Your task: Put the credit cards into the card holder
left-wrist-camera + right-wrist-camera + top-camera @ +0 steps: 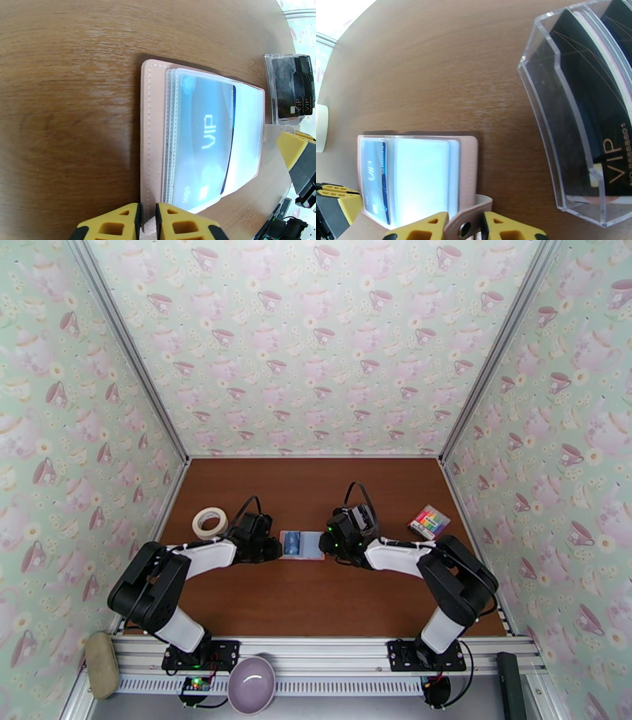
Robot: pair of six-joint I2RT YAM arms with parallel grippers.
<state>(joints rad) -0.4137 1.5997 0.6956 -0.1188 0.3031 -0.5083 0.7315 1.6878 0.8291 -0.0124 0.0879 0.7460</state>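
My left pads (110, 227) are yellow. The card holder (152, 130) is pale pink, white-stitched; its card (205, 134) blue. At two o'clock, black gold-lettered cards (292, 90).

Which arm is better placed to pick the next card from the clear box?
Right. The clear box of credit cards lies beside the right gripper; the left gripper pinches the card holder at its edge, steadying it.

table (316, 603) centre: card holder (310, 548) lying open, bluish card (291, 543) inside. left end effector (276, 548) at its left edge, right end effector (324, 544) at right edge. tape roll (209, 522) beside left arm. rainbow-striped block (429, 522) right side. purple bowl (251, 684) by front rail.
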